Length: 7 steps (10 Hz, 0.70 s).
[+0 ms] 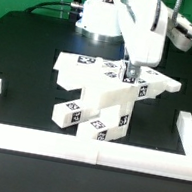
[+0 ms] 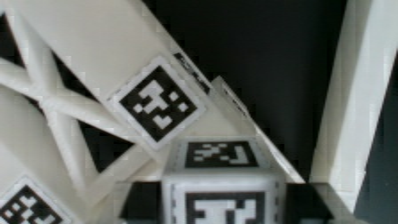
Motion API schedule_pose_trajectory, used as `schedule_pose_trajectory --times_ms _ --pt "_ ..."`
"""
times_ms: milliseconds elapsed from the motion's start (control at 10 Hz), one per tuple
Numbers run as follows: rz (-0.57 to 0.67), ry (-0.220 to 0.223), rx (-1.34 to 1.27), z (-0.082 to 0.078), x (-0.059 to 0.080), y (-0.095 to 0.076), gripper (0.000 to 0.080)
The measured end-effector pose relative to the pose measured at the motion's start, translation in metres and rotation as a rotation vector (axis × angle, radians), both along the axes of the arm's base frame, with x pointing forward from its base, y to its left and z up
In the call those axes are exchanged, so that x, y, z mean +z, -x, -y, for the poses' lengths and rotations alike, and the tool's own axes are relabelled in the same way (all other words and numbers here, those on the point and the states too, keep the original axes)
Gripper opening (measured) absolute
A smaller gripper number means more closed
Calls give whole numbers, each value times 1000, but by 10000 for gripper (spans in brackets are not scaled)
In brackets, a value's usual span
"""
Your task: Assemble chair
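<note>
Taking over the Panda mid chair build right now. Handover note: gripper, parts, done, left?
Gripper: lowered onto the part cluster; shut on a part.
Chair: parts bunched in the middle of the table. The cross-braced frame fills the wrist view, with a tagged block close beside it.
Done: parts look stacked or partly joined; seating not verifiable.
Left: confirm joints, finish assembly.

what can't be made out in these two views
1. Exterior view: the gripper is too small and shows white against the white chair, so whether it is open or shut cannot be told from this view alone.
2. Exterior view: the chair's far side is hidden by its near side.
3. Wrist view: the cross-braced frame is blurred and cut off by the picture's edges.
</note>
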<state>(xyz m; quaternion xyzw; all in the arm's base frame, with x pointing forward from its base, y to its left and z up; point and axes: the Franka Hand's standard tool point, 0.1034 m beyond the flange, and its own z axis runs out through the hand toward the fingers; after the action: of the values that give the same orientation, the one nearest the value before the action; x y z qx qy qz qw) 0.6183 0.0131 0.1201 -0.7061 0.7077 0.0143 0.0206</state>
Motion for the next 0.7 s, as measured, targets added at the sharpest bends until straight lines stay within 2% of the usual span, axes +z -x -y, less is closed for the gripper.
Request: schedule_pose_trajectory --times_ms 700 --pt "-22 -29 -426 -7 -1 0 287"
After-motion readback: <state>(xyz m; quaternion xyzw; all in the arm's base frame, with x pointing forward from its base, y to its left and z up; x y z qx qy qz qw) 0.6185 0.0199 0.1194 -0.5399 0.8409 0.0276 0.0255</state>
